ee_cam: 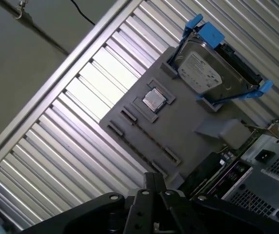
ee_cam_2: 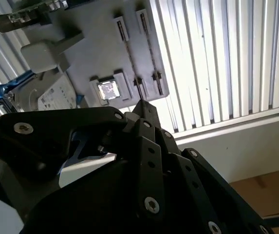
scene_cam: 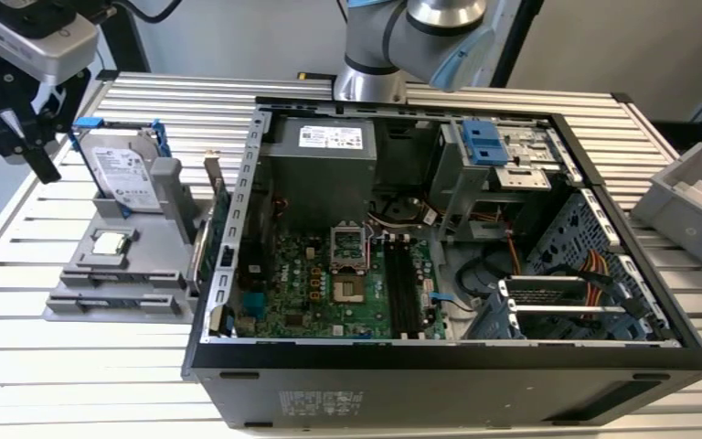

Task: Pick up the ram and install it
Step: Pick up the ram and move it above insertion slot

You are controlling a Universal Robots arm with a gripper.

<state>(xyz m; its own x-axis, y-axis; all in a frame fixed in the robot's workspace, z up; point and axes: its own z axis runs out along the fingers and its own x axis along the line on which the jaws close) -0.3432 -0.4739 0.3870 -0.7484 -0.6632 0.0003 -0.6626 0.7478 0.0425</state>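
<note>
The ram (ee_cam: 149, 136) looks like a thin dark strip standing edge-on between two end clips on the grey holder block (ee_cam: 178, 126), beside a small square processor chip (ee_cam: 154, 100). The second wrist view shows the same ram (ee_cam_2: 131, 58) on the holder block (ee_cam_2: 88, 53). My gripper (ee_cam: 154, 178) hangs well above the block, its black fingers drawn together to a point with nothing between them; its tip (ee_cam_2: 141, 105) points toward the block's edge. In the exterior view the gripper (scene_cam: 34, 155) is up at the left, beyond the holder block (scene_cam: 120, 274).
On the block a silver hard drive (scene_cam: 120, 169) stands in a blue frame, and a green card (scene_cam: 211, 215) stands next to the open computer case (scene_cam: 253, 229). The motherboard (scene_cam: 326, 283) lies inside. A grey bin (scene_cam: 693, 210) sits at the exterior view's right.
</note>
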